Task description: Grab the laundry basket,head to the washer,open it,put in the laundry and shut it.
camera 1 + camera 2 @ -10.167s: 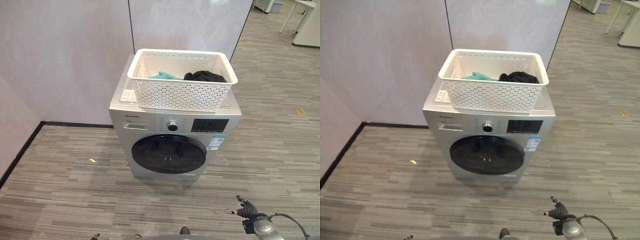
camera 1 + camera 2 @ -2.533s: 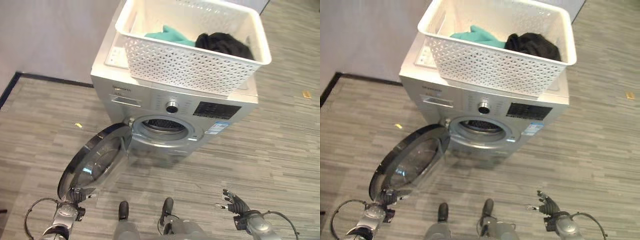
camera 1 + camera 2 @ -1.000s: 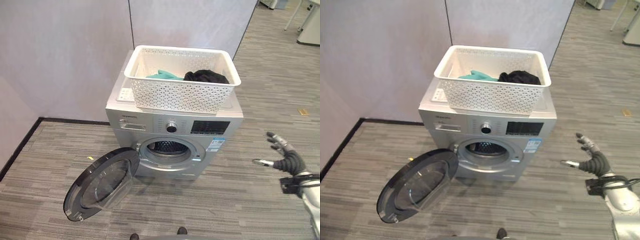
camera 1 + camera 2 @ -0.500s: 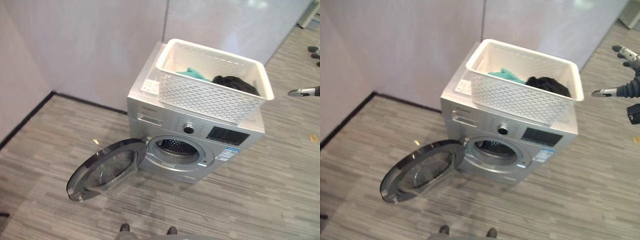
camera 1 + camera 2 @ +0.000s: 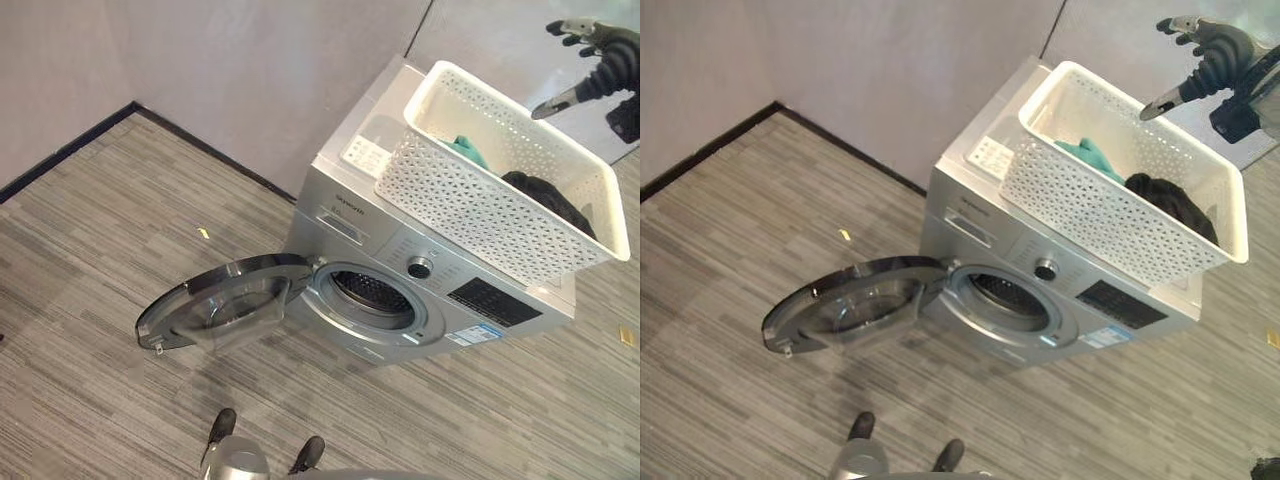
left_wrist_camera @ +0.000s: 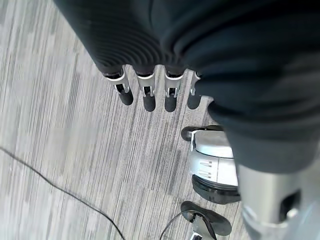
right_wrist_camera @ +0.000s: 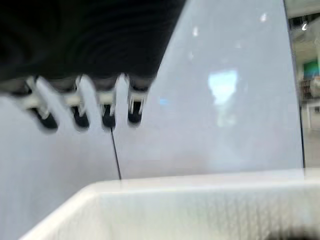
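A white perforated laundry basket (image 5: pixel 500 200) stands on top of the silver washer (image 5: pixel 400 250). In it lie a teal cloth (image 5: pixel 1088 155) and a black garment (image 5: pixel 1170 200). The washer's round door (image 5: pixel 225 300) hangs wide open to the left, and the drum opening (image 5: pixel 372 295) is bare. My right hand (image 5: pixel 1205 55) is raised above the basket's far side, open, fingers spread, holding nothing. The basket's rim (image 7: pixel 165 187) shows just beyond those fingers (image 7: pixel 107 112) in the right wrist view. My left hand (image 6: pixel 150 95) hangs over the floor, fingers relaxed and empty.
Pale partition walls (image 5: pixel 250 70) stand behind the washer, with a dark skirting line along the floor. Grey striped carpet (image 5: pixel 90 240) stretches in front and to the left of the open door. A small yellow scrap (image 5: pixel 204 233) lies on the floor left of the washer.
The camera has swung, shifting the washer to the right of the picture. My right hand has risen from beside the basket to above its far side.
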